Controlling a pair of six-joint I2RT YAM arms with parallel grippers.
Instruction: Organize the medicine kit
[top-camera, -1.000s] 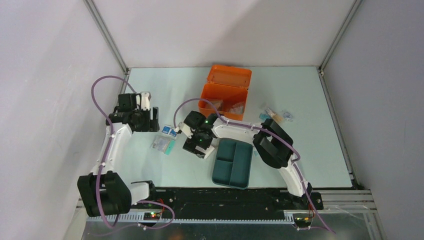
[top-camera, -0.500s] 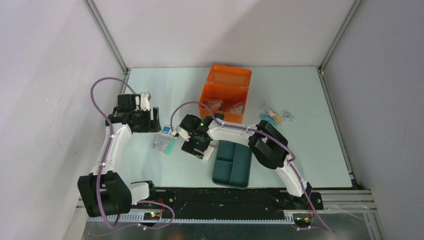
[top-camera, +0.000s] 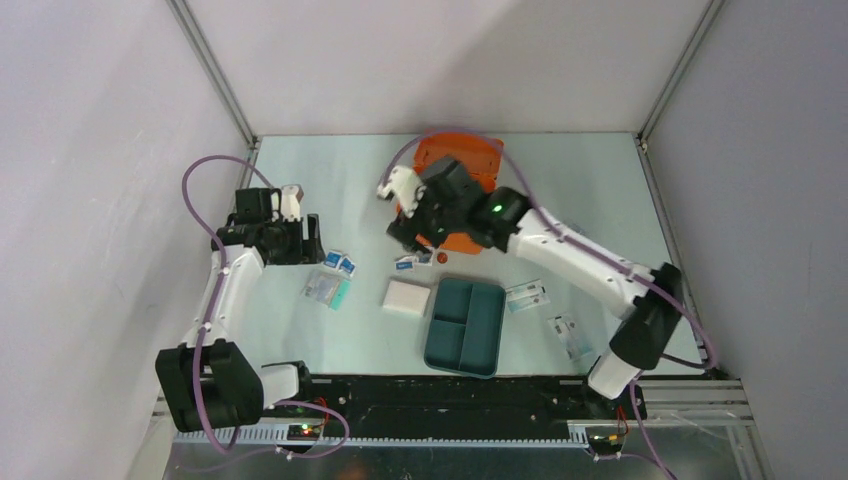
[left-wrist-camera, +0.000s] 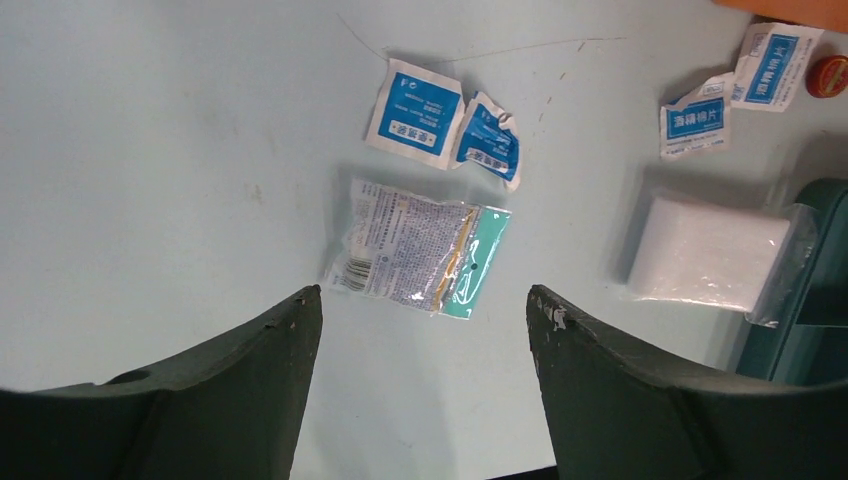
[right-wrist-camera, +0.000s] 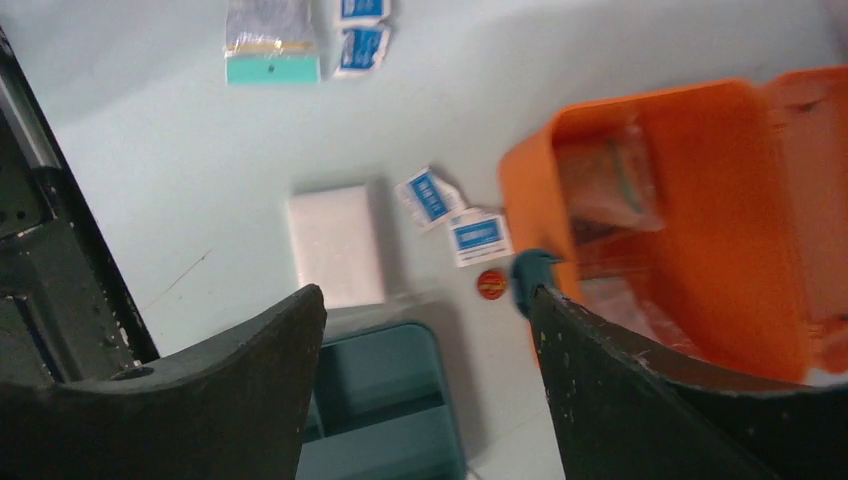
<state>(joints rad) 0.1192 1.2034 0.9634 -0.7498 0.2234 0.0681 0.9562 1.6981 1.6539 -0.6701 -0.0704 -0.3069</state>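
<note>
The medicine kit (top-camera: 478, 158) is a bright orange box standing open at the back centre, largely covered by my right arm. In the right wrist view the kit (right-wrist-camera: 700, 230) shows packets inside and a teal latch (right-wrist-camera: 530, 270). My right gripper (top-camera: 408, 232) is open and empty (right-wrist-camera: 427, 295), above the table just left of the kit's front. My left gripper (top-camera: 310, 240) is open and empty (left-wrist-camera: 422, 300), above a clear packet with a teal header (left-wrist-camera: 420, 247).
A white pad (top-camera: 406, 297) lies left of the dark teal compartment tray (top-camera: 465, 325). Blue-white packets (top-camera: 340, 262) lie near the clear packet (top-camera: 327, 290), and more (top-camera: 412, 260) by a small red disc (top-camera: 441, 257). Further packets (top-camera: 527, 296) lie right of the tray.
My right arm has swung from over the white pad up and back to the kit's front, uncovering the pad. Packets now show right of the tray. The left arm has not moved.
</note>
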